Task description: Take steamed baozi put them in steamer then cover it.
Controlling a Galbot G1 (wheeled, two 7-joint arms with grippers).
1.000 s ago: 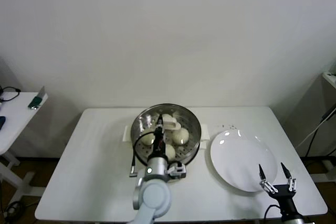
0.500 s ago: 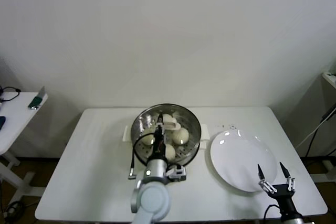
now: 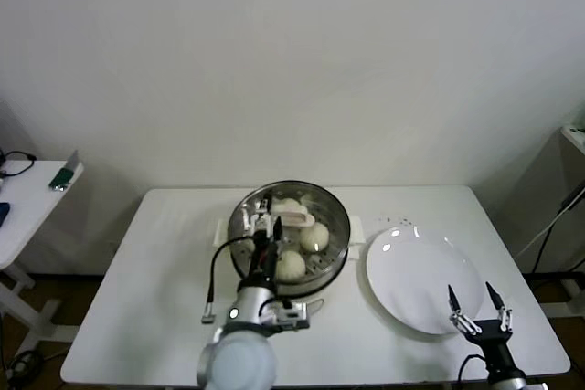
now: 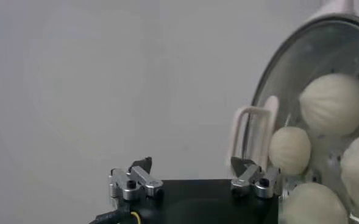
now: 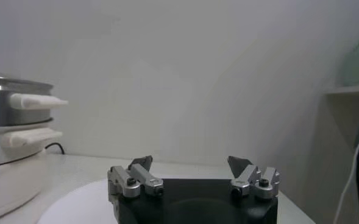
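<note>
The steamer [image 3: 341, 227] stands mid-table on its white base. The glass cover [image 3: 315, 200] lies on it, cream handle [image 3: 294, 218] at its centre. Several pale baozi [image 3: 314, 237] show through the glass, and also in the left wrist view as baozi [image 4: 333, 103] behind the cover's rim and handle [image 4: 253, 130]. My left gripper [image 3: 260, 224] [image 4: 191, 164] hovers over the steamer's near-left part, open and holding nothing, just off the handle. My right gripper [image 3: 475, 302] [image 5: 191, 161] is open and idle at the table's front right.
A flat white plate [image 3: 420, 280] lies to the right of the steamer, under my right gripper. The white table [image 3: 155, 262] spreads left of the steamer. A small side table [image 3: 27, 198] with a device stands far left.
My left gripper has opened, let go of the cover's handle and drawn back a little to the left and toward me. The right arm has stayed put.
</note>
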